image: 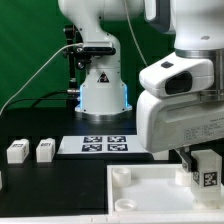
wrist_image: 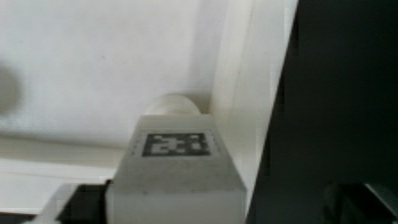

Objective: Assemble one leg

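Observation:
My gripper (image: 204,168) is closing on a leg (image: 205,171), a small white block with a square marker, which stands upright over the far right corner of the large flat white slab (image: 140,190). In the wrist view the leg (wrist_image: 175,160) is between my dark fingers (wrist_image: 80,205), nearer the left one, its marker facing the camera, with its far end at a rounded corner socket (wrist_image: 175,102) of the slab (wrist_image: 107,60). I cannot tell whether the leg sits in the socket. Two more legs (image: 17,151) (image: 44,150) lie on the black table at the exterior view's left.
The marker board (image: 100,145) lies flat behind the slab. The robot's white base (image: 103,90) stands behind it, with cables at the exterior view's left. A green backdrop closes the back. The slab's edge meets the black table (wrist_image: 338,100) in the wrist view.

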